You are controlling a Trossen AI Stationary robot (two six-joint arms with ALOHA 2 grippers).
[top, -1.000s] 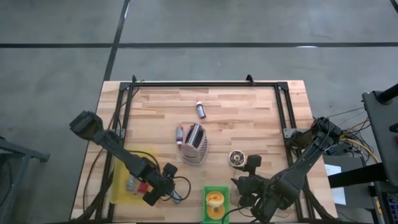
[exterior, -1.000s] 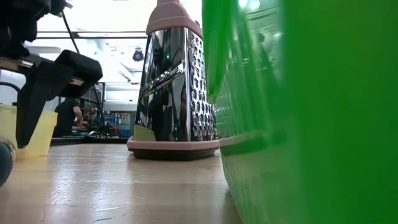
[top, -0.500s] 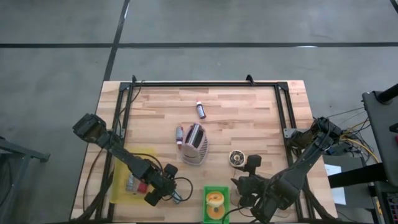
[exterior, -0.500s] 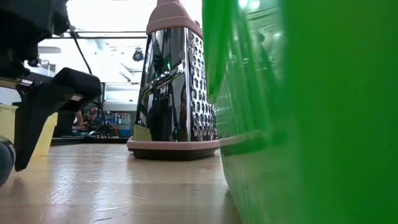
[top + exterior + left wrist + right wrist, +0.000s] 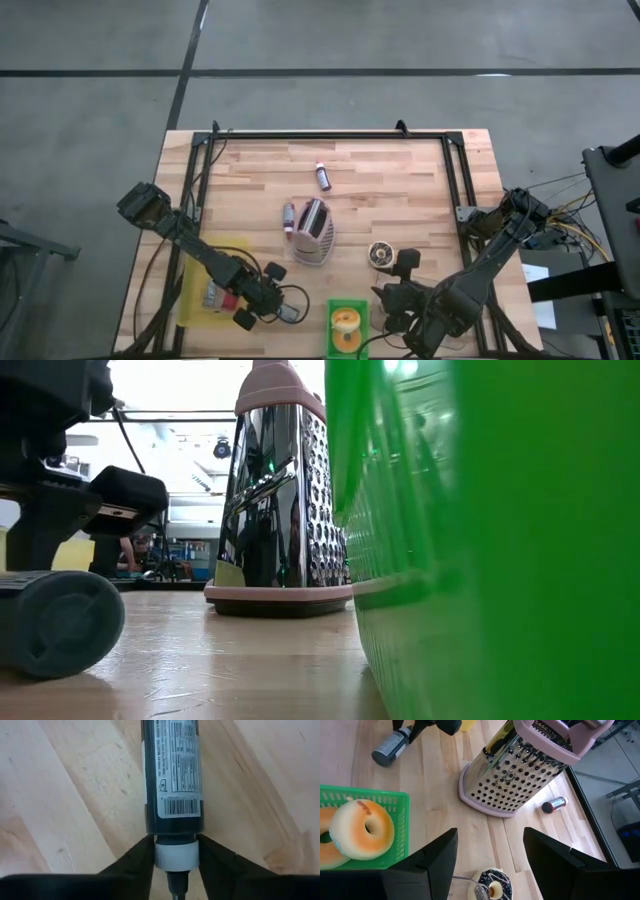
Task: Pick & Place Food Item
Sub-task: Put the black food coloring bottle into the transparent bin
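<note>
Dark left gripper (image 5: 173, 865) jaws pinch the white cap of a dark labelled bottle (image 5: 172, 770) lying on the wooden counter (image 5: 400, 190), beside the green basket (image 5: 346, 329). Right gripper (image 5: 490, 870), jaws open, hovers near that basket.

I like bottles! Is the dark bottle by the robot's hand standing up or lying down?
Lying down. The dark bottle rests flat on the table, white cap between the left end effector fingers.

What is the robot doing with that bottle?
The left gripper is down on the wooden table, its fingers pressed against the white cap of a dark bottle lying on its side between the yellow bin and the green basket. The basket holds a donut. The right gripper waits, open, near the metal grater and a chocolate donut.
</note>
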